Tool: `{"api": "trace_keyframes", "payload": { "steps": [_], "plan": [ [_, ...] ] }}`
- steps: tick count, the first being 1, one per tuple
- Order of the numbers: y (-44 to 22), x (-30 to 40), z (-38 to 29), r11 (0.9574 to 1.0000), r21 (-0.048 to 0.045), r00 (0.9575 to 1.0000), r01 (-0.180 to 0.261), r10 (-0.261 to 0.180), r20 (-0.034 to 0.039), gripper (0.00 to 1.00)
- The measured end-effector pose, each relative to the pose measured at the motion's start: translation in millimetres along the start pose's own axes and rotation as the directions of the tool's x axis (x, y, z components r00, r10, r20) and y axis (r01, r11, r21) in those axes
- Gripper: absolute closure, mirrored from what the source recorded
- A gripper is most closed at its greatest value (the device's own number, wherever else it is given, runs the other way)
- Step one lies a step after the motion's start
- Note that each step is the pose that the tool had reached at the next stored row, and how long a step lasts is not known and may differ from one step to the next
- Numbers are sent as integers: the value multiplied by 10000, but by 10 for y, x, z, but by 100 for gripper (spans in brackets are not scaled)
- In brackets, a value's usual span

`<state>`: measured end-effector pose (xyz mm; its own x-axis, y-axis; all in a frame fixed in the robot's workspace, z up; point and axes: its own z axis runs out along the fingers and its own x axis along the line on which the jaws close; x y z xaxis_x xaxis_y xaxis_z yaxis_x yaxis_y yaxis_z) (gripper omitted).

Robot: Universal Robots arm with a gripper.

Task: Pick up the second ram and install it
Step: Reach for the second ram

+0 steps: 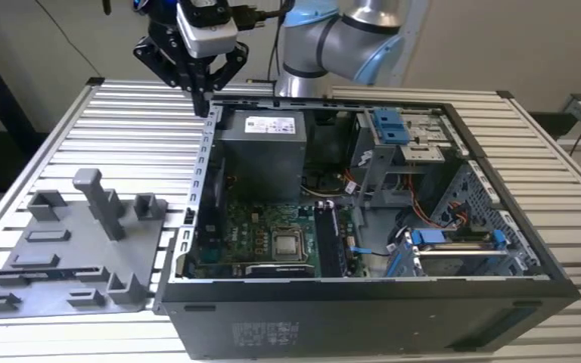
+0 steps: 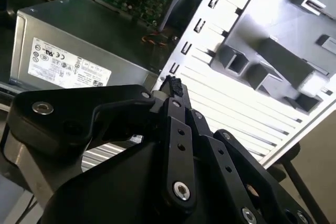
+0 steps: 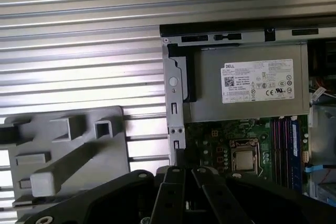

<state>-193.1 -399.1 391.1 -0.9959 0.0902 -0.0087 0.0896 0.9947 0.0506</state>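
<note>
My gripper [image 1: 202,104] hangs above the back left corner of the open computer case [image 1: 202,198], in the exterior view's upper left. Its fingers are shut together with nothing between them, as both wrist views show [image 2: 171,85] [image 3: 181,158]. The grey fixture plate [image 1: 144,243] lies on the table to the exterior view's left of the case, well apart from the gripper. A thin dark strip [image 1: 54,270] runs along a slot near the plate's front; I cannot tell whether it is the second ram. The memory slots [image 1: 329,238] sit beside the processor [image 1: 288,243] on the motherboard.
A grey power supply [image 1: 260,147] fills the case's back left, right under the gripper. Blue drive brackets [image 1: 392,127] and cables crowd the exterior view's right half of the case. A tall post [image 1: 100,203] and blocks rise from the plate. The slatted table [image 1: 134,125] surrounds everything.
</note>
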Motion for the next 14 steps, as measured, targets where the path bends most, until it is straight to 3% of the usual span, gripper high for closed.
{"api": "trace_keyframes", "payload": {
  "steps": [14],
  "plan": [
    [-33,362,0,10000,-28,10000,-7,7,-65,89]
  ]
}}
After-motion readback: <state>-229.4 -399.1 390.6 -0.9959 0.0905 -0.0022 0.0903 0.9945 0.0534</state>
